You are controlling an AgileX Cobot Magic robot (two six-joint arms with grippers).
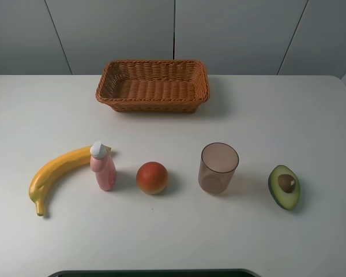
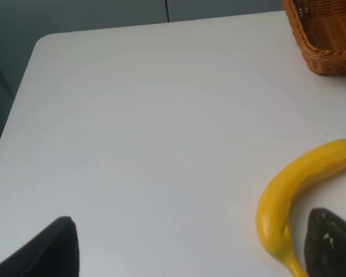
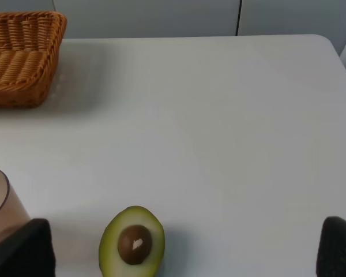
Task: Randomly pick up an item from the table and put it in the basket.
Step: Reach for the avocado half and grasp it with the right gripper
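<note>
Green-skinned avocado half [image 1: 284,186] lies pit-up on the table's [image 1: 311,115] right side, beside the cup [image 1: 218,167], long axis running near-to-far. The right gripper [image 3: 181,251], fingers [image 3: 23,251] wide apart, faces it and is nearer.

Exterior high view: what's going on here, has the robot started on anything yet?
Nothing is being handled yet. The halved avocado, cup, red-orange fruit, pink bottle and banana sit in a row on the table, and the basket behind them is empty. Neither arm shows in the overhead view. The right gripper, open, looks over the avocado. The left gripper, also open, looks over the banana.
</note>
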